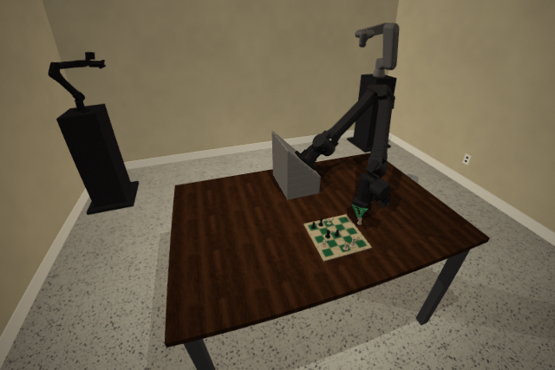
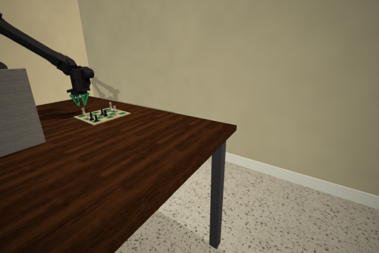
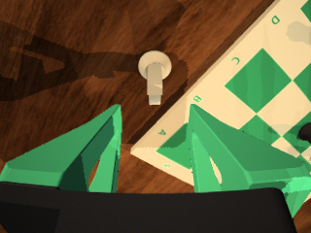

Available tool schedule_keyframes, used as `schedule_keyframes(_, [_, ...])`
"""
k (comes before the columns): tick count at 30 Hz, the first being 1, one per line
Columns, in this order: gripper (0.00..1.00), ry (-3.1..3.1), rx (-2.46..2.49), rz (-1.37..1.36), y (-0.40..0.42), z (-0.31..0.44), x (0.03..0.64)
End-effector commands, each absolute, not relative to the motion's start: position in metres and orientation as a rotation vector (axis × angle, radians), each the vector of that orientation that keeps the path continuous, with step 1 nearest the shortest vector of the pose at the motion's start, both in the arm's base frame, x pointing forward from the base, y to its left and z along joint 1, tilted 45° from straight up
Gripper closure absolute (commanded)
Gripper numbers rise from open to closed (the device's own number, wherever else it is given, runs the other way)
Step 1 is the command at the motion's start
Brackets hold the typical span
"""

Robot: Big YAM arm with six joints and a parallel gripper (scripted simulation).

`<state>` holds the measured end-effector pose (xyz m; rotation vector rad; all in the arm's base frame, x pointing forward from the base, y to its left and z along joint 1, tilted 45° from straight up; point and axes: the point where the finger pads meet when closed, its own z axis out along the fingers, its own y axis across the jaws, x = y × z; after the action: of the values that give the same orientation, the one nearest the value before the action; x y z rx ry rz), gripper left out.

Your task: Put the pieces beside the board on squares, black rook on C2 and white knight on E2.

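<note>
You're dealing with a small, light, hard white piece, top-heavy and quick to tip, so take it around the narrow stem above the base, squarely from both sides. It stands upright on the table, just beside the edge of the board. Your fingers hang above it, partly open and holding nothing. In the wrist view the piece lies ahead of the tips, not between them.
</note>
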<state>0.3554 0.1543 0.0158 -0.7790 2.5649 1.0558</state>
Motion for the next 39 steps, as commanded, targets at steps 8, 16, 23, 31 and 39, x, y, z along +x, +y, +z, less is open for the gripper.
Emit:
schedule_keyframes(8, [0.63,2.559,-0.787,1.050,0.1548,0.0169,0.3542])
schedule_keyframes(16, [0.63,2.562,-0.787,1.053,0.1560,0.0171,0.3542])
schedule_keyframes(23, [0.63,2.560,-0.789,1.052,0.1579,0.0191,0.3573])
schedule_keyframes(31, [0.63,2.560,-0.789,1.052,0.1579,0.0192,0.3575])
schedule_keyframes(39, [0.63,2.560,-0.789,1.052,0.1579,0.0192,0.3575])
